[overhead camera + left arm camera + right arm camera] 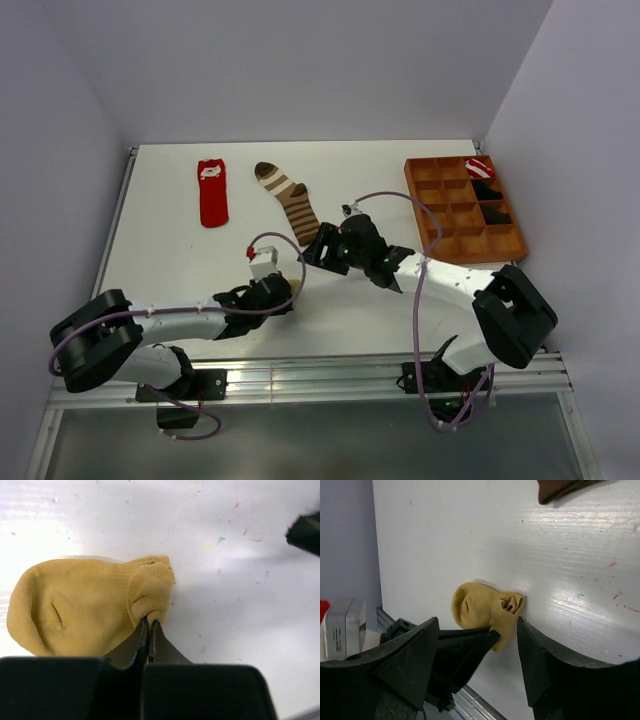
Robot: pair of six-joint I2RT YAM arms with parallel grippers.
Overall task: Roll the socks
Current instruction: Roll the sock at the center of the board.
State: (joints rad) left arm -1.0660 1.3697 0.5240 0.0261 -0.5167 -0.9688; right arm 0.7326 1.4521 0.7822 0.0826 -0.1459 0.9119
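Left gripper [148,623] is pinching the bunched end of the mustard-yellow sock [75,610], its fingers pressed together on the fabric, while the rest of the sock is lying on the white table [240,580] near the front edge. Right gripper [477,622] is hovering just beside the same sock with its jaws standing wide apart, holding nothing. The red sock [212,192] and the striped sock [290,203] are lying flat farther back; a wooden tray [411,190] is sitting at the right
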